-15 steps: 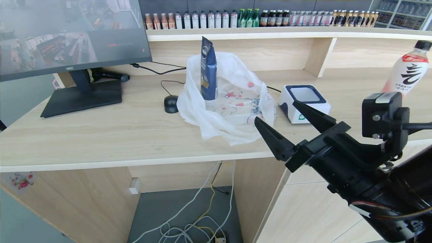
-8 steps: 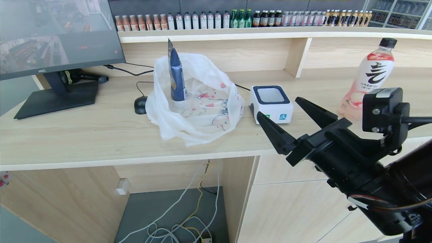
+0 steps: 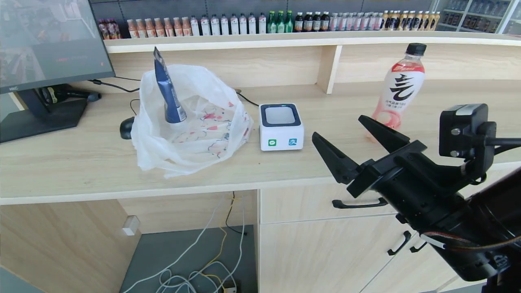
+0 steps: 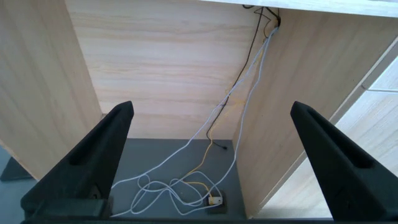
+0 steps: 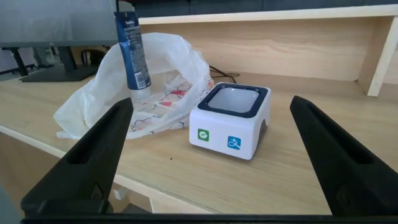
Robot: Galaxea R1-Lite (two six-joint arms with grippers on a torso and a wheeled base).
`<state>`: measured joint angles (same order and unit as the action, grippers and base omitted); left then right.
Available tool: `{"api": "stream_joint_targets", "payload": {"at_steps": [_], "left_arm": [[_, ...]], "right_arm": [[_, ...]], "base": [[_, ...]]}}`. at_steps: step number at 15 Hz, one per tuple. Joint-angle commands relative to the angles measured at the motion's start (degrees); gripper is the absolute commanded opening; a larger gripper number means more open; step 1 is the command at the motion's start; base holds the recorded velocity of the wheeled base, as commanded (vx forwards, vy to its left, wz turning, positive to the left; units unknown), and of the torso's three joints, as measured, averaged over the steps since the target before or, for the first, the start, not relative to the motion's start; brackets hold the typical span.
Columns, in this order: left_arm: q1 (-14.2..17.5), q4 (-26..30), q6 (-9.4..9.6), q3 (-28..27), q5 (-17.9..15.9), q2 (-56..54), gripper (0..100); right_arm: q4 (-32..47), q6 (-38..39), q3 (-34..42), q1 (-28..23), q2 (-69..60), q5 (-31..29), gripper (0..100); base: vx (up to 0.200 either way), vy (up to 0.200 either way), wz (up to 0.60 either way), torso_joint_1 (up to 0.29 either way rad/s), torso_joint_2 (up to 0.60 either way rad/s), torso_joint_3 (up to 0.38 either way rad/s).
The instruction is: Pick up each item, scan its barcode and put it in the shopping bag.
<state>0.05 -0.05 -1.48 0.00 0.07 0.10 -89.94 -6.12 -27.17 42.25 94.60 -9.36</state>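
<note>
Status: blue pouch (image 3: 167,93) is already stood upright inside the shopping bag (image 3: 154,138), so that item is judged done. One item is left out: the bottle (image 3: 397,91), upright, cap on, toward the right end of the counter (image 3: 81,162), roughly midway between the front edge and the back wall.

Scanner (image 3: 281,126) is placed mid-counter, window up, just beside the bag and well apart from the bottle.

Right gripper (image 3: 337,126) is held off the front edge, between scanner and bottle, jaws spread wide, nothing gripped. Left gripper (image 4: 211,109) is also released and empty, hung below counter level and pointed at the cables (image 4: 186,186) under the counter.

Step in hand: pick-up of the bottle, not yet begun.

Next move, as judged: right gripper is to be carried over the front edge and toward the right end, jaws closed around the bottle body, low enough that it is not tipped. Barcode side cannot be made out, so some rotation over the scanner window is likely needed before bagging.
</note>
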Motion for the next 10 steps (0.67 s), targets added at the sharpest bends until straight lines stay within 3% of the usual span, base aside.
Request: {"api": "stream_joint_targets", "payload": {"at_steps": [1, 10], "left_arm": [[0.04, -0.04, -0.02, 0.0, 0.01, -0.01, 100], [0.04, -0.04, -0.02, 0.0, 0.01, -0.01, 100]], "right_arm": [[-0.06, -0.03, -0.07, 0.02, 0.15, -0.04, 100], [-0.06, -0.03, -0.86, -3.4, 0.67, -0.04, 100]], "base": [[0.0, -0.2, 0.0, 0.002, 0.01, 0.002], [0.0, -0.2, 0.0, 0.001, 0.0, 0.004]]}}
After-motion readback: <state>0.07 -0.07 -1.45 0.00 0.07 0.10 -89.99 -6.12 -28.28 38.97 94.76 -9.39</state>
